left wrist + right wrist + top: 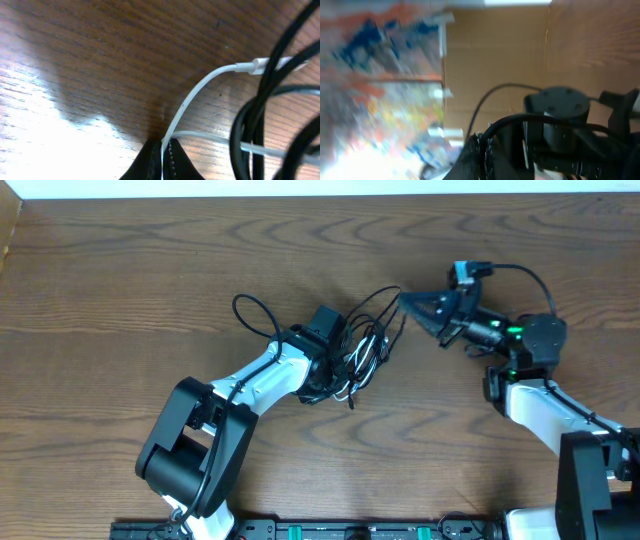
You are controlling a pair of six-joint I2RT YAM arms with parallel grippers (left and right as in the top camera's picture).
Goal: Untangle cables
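Note:
A tangle of thin black cables lies mid-table. A short white cable runs through it, and its small plug lies beside the black cables. My left gripper sits at the tangle's left side. In the left wrist view the left gripper is shut on the white cable. My right gripper is at the tangle's upper right. In the blurred right wrist view the right gripper is shut on a black cable, lifted off the table.
The wooden table runs to a white strip along the far edge. The arm bases and a black rail line the front edge. The left arm's link lies diagonally at front left.

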